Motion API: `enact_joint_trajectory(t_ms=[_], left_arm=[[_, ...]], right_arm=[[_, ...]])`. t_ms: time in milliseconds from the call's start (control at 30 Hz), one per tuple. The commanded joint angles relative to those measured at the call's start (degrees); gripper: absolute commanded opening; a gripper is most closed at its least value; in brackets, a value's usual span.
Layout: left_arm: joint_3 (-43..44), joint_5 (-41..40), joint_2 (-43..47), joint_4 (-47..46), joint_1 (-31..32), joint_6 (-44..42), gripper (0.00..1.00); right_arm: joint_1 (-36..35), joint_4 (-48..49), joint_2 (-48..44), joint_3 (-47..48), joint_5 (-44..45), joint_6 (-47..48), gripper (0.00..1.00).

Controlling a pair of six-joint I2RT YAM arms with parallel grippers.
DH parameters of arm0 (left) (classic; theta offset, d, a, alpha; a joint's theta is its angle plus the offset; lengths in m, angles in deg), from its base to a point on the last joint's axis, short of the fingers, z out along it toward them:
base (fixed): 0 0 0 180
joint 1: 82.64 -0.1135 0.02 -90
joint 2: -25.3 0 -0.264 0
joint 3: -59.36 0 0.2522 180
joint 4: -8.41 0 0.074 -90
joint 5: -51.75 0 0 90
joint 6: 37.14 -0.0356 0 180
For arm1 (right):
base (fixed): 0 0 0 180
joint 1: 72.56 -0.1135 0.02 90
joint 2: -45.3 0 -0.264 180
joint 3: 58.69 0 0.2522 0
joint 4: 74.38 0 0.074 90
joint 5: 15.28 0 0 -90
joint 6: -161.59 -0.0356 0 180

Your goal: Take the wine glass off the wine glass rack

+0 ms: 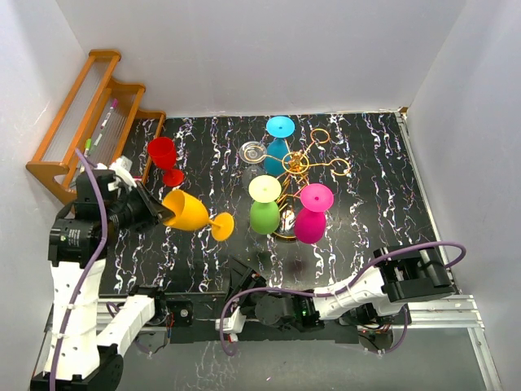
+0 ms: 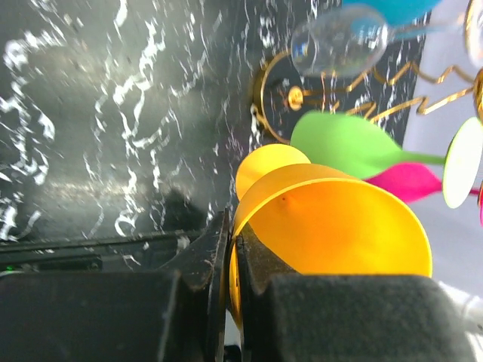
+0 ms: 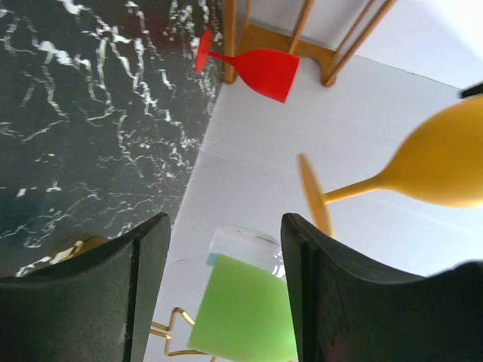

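Top external view, left to right: orange wooden shelf [image 1: 85,122] at the wall; red glass [image 1: 165,155] standing beside it; left gripper [image 1: 161,213] clamped on the bowl rim of the orange wine glass [image 1: 191,213], held roughly upright, apart from the wine glass rack [image 1: 299,167]; rack bearing green glass [image 1: 264,213], blue glass [image 1: 279,134] and magenta glass [image 1: 311,220]; right gripper [image 1: 244,281] at the near edge, fingers apart.

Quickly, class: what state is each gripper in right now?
Left gripper: shut on the yellow glass.
Right gripper: open, empty.
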Motion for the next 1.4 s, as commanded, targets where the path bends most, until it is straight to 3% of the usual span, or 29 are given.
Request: enact_joint_trajectory(t_ms=[0, 200, 500, 900, 1367], left_arm=[[8.0, -11.8, -3.7, 1.0, 0.2, -2.8, 0.00], [11.1, -19.6, -11.8, -6.0, 0.3, -5.9, 0.00], [17.3, -27.5, -32.2, -17.3, 0.3, -11.3, 0.00], [34.8, -33.9, -55.0, -17.5, 3.6, -14.1, 0.00], [39.4, -36.8, -63.6, -17.8, 5.3, -15.8, 0.00]], right_arm=[[-22.9, -7.9, -1.6, 3.8, 0.0, -9.5, 0.63], [-23.1, -14.4, -1.5, 7.2, -0.1, -14.7, 0.62], [-23.2, -15.7, -1.2, 7.9, 0.9, -15.1, 0.61], [-22.7, -15.4, -1.2, 7.8, 1.1, -15.1, 0.61], [-21.9, -15.4, -2.1, 7.5, 0.8, -15.4, 0.61]])
